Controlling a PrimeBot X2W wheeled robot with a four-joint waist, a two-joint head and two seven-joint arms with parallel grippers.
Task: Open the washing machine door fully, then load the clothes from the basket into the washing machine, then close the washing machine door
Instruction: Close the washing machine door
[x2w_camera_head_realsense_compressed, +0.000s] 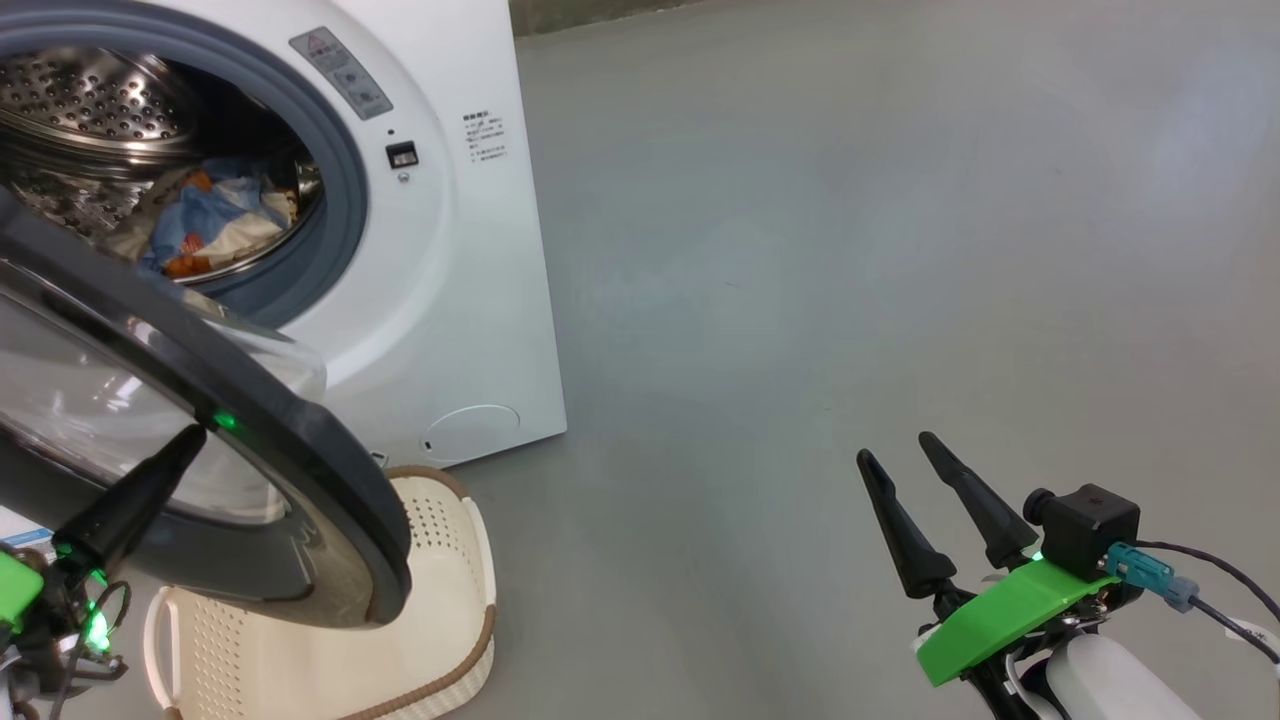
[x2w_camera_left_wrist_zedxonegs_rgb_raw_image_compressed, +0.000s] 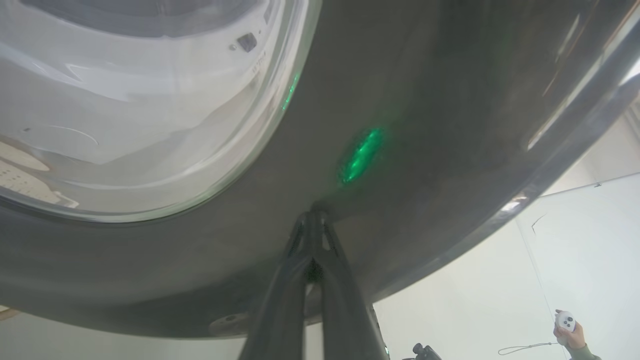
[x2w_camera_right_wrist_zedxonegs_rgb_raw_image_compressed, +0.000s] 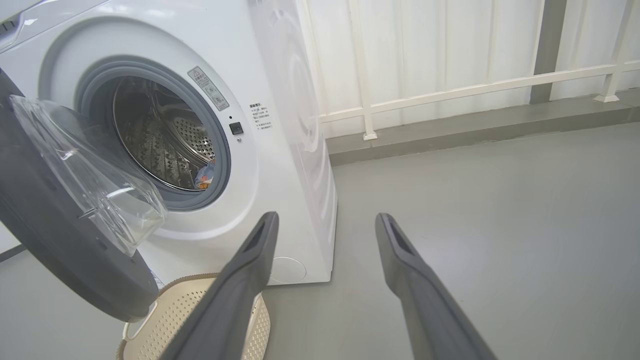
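The white washing machine (x2w_camera_head_realsense_compressed: 440, 260) stands at the upper left with its steel drum exposed. Blue, orange and cream clothes (x2w_camera_head_realsense_compressed: 215, 225) lie inside the drum, and a bit of them shows in the right wrist view (x2w_camera_right_wrist_zedxonegs_rgb_raw_image_compressed: 204, 176). The glossy black washing machine door (x2w_camera_head_realsense_compressed: 300, 480) is swung partly across the opening. My left gripper (x2w_camera_head_realsense_compressed: 195, 435) is shut, its tips pressed against the door's outer face (x2w_camera_left_wrist_zedxonegs_rgb_raw_image_compressed: 400, 100) beside the glass bowl (x2w_camera_left_wrist_zedxonegs_rgb_raw_image_compressed: 125, 110). The cream basket (x2w_camera_head_realsense_compressed: 430, 600) sits on the floor under the door; I see nothing in its visible part. My right gripper (x2w_camera_head_realsense_compressed: 895, 450) hovers open over bare floor at the lower right.
Grey floor (x2w_camera_head_realsense_compressed: 850, 250) stretches to the right of the machine. A white railing and wall (x2w_camera_right_wrist_zedxonegs_rgb_raw_image_compressed: 450, 90) run behind it. A person's hand holding a white controller (x2w_camera_left_wrist_zedxonegs_rgb_raw_image_compressed: 567, 327) appears at the lower right of the left wrist view.
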